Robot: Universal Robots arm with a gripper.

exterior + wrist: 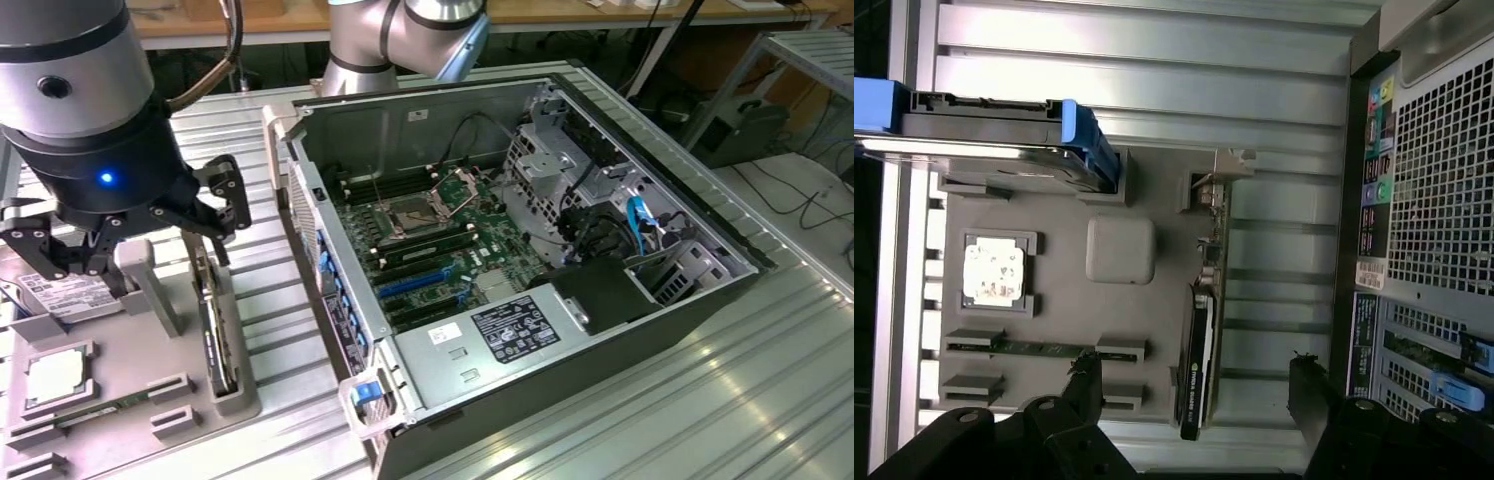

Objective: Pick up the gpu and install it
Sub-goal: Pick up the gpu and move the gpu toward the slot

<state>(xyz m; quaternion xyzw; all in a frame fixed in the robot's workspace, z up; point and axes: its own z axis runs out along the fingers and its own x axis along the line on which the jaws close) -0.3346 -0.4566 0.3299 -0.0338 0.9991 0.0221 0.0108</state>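
My gripper (1194,365) hangs wide open over the graphics card (1200,325), stood on edge below, probably for easy pinching.

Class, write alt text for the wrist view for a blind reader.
The open claw hovers over the gpu, which stands on edge in a grey tray. A processor, memory stick and hard drive share the tray; the computer case sits beside it.

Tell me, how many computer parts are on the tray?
4: gpu on edge nearest the computer case, hard drive at one end, processor chip beside it, memory stick beyond. More may be hidden.
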